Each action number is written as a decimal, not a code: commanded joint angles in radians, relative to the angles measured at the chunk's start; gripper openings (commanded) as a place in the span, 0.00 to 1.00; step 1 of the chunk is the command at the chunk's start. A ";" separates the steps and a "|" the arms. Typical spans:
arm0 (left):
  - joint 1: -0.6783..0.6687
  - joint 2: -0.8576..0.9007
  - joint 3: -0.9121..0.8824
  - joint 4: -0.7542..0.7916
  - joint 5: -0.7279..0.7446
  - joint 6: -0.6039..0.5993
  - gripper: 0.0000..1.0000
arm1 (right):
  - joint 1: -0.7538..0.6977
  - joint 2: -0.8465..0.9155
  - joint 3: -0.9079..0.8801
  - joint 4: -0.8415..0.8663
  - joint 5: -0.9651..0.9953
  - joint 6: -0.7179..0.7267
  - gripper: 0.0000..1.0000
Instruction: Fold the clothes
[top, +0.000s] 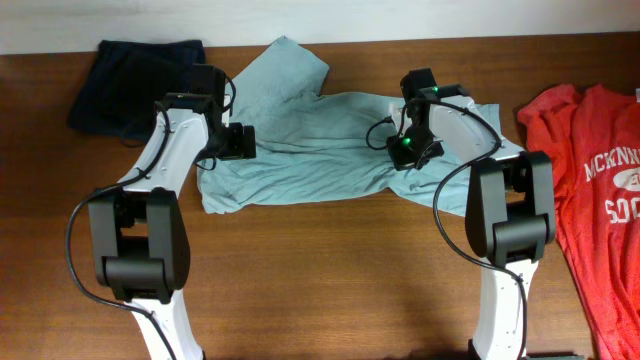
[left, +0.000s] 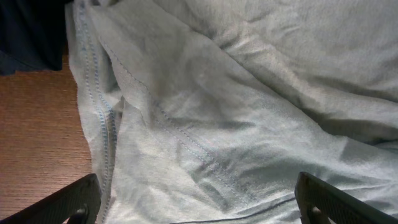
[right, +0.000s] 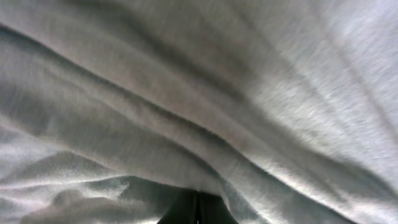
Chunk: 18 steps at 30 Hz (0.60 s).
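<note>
The pale grey-teal cotton T-shirt (top: 300, 150) lies crumpled on the surface (top: 330, 270), unfolded. My left end effector (left: 199, 208) hangs released above it; my right end effector (right: 196, 213) pinches its cloth. The red lettered T-shirt (top: 600, 200) waits too.

The left arm (top: 150, 165) rises from its base at the near table edge and reaches forward, its left gripper (top: 238, 142) pointing down with jaws spread wide, the fingertips (left: 74, 202) at opposite lower corners of the wrist view. The right arm (top: 470, 125) bends inward from its base. The right gripper (top: 404, 150) points down, fingers (right: 196, 210) pressed together.
</note>
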 joint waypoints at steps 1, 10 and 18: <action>0.007 -0.024 0.014 0.002 0.007 0.006 0.99 | 0.013 -0.017 -0.003 0.000 -0.037 0.005 0.04; 0.007 -0.024 0.014 0.001 0.007 0.006 0.99 | 0.022 -0.017 -0.004 -0.057 -0.037 -0.006 0.04; 0.007 -0.024 0.014 0.002 0.007 0.006 0.99 | 0.060 -0.017 -0.089 -0.073 -0.036 -0.021 0.04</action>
